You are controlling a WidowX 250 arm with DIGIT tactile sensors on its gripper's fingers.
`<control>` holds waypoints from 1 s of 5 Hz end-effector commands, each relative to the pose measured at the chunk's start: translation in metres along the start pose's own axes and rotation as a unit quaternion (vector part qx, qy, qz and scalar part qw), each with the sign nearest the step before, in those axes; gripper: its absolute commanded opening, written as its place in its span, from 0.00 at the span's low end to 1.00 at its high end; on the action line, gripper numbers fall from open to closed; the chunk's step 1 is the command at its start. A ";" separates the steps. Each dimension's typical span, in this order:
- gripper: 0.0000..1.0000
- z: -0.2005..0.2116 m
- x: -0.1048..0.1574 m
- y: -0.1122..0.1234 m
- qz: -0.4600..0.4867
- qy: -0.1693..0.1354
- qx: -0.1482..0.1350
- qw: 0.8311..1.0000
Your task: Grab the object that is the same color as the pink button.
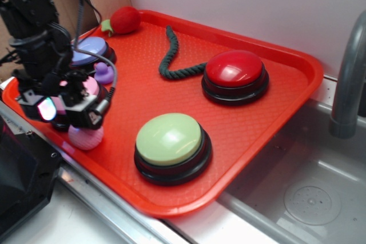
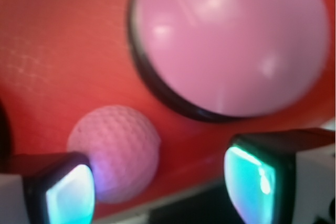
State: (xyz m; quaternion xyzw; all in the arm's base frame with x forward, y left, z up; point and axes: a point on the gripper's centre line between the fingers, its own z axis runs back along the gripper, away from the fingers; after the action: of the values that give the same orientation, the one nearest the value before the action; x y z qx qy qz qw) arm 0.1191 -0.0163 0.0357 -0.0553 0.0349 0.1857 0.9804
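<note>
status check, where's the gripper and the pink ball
Gripper open, low over tray. Pink ball against one finger, not gripped. Pink button close beside.

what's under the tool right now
The small pink ball sits on the red tray between the tool's open fingers, beside the pink button. In the exterior view the arm covers most of that button.

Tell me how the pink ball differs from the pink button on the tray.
The pink ball is much smaller than the pink button. The ball's surface is dimpled and matte; the button's dome is smooth and glossy. The ball is a plain sphere lying loose on the red tray, while the button sits on a black base. Both share the same pale pink colour.
</note>
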 end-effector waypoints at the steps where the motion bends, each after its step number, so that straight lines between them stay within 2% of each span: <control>1: 0.96 -0.007 -0.007 -0.023 -0.044 0.003 0.015 0.999; 2: 0.00 -0.011 -0.007 -0.023 -0.044 0.003 0.020 0.999; 3: 0.00 -0.004 -0.005 -0.022 -0.051 -0.006 0.017 0.999; 4: 0.00 0.023 0.003 -0.021 -0.068 -0.021 0.010 0.997; 5: 0.00 0.076 0.021 -0.015 -0.071 -0.059 -0.003 0.996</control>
State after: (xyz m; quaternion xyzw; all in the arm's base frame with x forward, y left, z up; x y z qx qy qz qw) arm 0.1448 -0.0148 0.1008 -0.0516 -0.0090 0.1202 0.9914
